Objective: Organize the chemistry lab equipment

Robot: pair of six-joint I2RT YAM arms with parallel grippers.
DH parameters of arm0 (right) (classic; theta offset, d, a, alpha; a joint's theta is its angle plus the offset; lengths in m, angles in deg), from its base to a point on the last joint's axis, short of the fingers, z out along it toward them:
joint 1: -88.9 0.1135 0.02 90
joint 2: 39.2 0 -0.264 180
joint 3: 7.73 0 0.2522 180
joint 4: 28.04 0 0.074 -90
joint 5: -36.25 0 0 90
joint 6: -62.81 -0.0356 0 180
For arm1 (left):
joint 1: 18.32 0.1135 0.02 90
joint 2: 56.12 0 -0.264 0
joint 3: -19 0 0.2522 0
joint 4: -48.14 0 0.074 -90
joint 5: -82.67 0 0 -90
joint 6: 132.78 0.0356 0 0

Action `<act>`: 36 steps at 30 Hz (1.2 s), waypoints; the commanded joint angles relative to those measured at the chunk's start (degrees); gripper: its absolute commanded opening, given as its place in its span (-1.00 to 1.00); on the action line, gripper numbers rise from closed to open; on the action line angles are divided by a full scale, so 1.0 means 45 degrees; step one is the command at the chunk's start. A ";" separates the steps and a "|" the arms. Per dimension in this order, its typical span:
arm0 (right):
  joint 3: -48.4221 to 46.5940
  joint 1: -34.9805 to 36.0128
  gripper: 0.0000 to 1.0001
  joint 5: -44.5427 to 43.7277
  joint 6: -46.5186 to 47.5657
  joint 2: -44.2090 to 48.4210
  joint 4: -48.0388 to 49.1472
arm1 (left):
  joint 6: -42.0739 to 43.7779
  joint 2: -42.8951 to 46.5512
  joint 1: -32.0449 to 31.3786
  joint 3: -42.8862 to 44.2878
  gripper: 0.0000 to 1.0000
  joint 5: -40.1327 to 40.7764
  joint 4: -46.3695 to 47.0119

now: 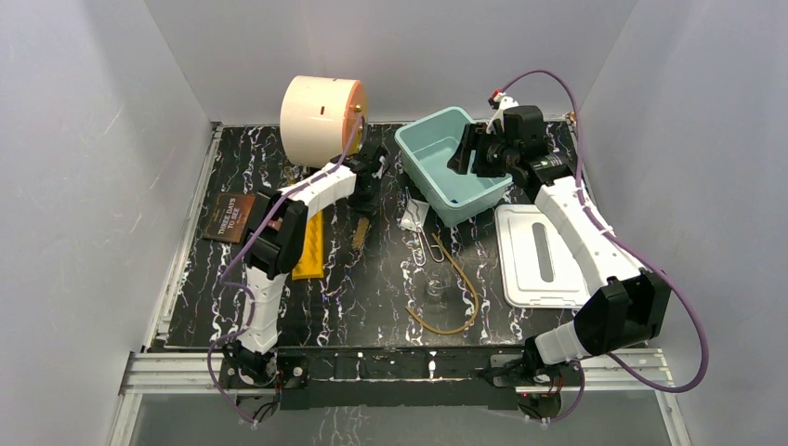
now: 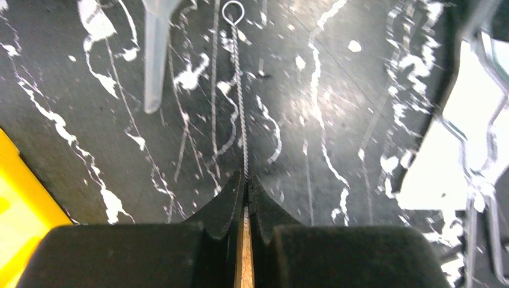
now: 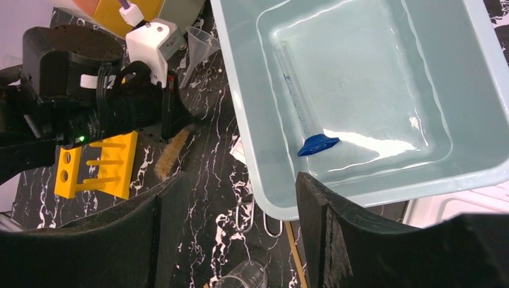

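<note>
Found left gripper (image 2: 245, 180) pressed together on the twisted-wire stem of a test-tube brush (image 2: 239, 90), pinching where the wire meets the tan bristles (bristles only a thin strip between the fingers (image 2: 222, 207) in the left wrist view). Traced the wire straight away from the fingertips across the black marbled table (image 2: 336, 90) to a small loop at its far end. Noted clear funnel (image 2: 153, 60) with its spout lying left of the wire, apart from it. Noted corner of yellow tube rack (image 2: 18, 204) at the left edge of that view. Saw a metal clip on something white at the right edge, too blurred to name.

Could not confirm the pinch from overhead: fingers hidden under the left wrist there, only the bristle end showing just beside the rack.

Found right gripper (image 3: 243, 186) spread wide, holding nothing, held above the teal bin (image 3: 480, 72). Picked out only in the right wrist view: clear graduated tube with blue base (image 3: 303, 114) lying on the bin floor, and small glass dish (image 3: 240, 277) on the table at the bottom edge.

Logged from overhead alone: tan rubber loop (image 1: 455, 297) lying flat around the dish, white lid (image 1: 539, 255) just right of it, cream drum (image 1: 321, 119) at back left, brown book (image 1: 230, 216) left of the rack
</note>
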 commanded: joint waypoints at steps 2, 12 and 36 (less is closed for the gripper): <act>0.0261 -0.0049 0.47 0.0660 -0.0006 0.0510 0.0976 | -0.0246 0.2726 -0.0184 -0.0318 -1.00 -0.1496 -0.0602; 0.1464 -0.0049 0.60 0.3207 -0.0816 0.1244 0.2744 | -0.0818 0.5825 -0.0169 -0.1640 -1.00 -0.5165 0.1568; 0.0535 0.0258 0.52 0.5416 -0.5969 -0.1090 0.6587 | -0.5241 0.6448 -0.0166 -0.1349 -1.00 -0.9318 0.6182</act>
